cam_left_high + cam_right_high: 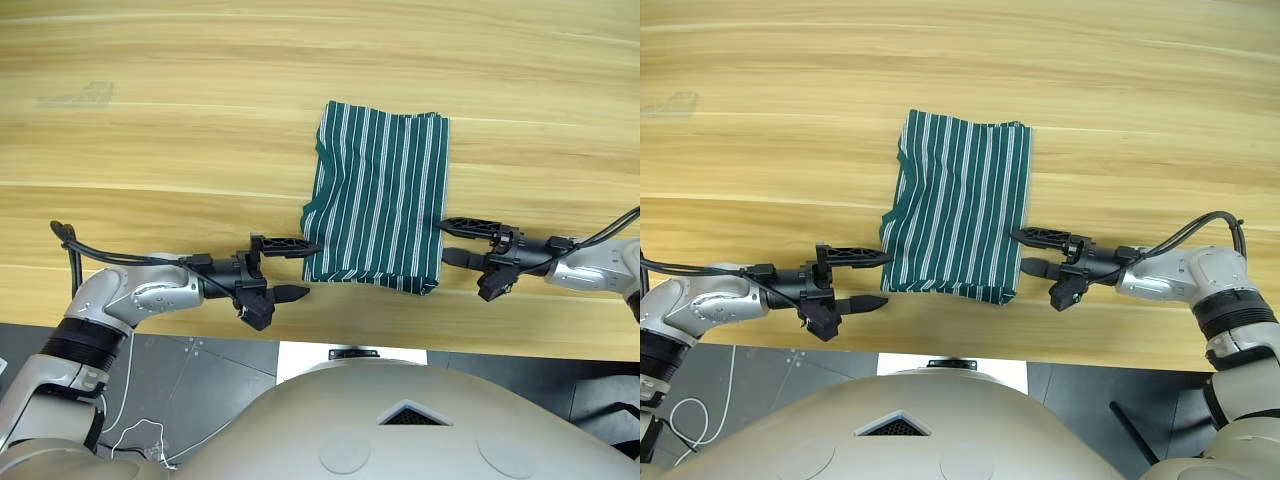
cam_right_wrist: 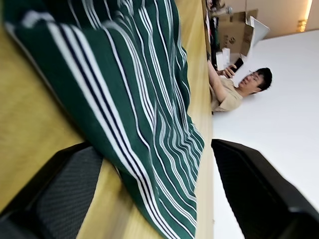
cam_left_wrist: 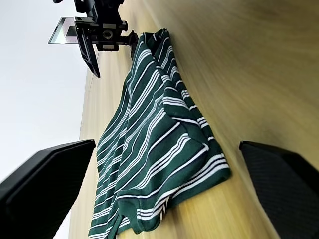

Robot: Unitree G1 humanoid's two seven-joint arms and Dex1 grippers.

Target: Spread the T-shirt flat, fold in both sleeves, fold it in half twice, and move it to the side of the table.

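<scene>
Left gripper (image 1: 313,268), right gripper (image 1: 441,240) agape, seemingly touching T-shirt (image 1: 380,195)

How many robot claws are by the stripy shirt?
2. The left gripper is open at the folded T-shirt's near left edge; the right gripper is open at its near right edge. None seem hidden.

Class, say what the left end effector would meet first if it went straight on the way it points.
The folded T-shirt: the open left end effector points at its near left corner, almost upon it. Contact height is unclear.
</scene>
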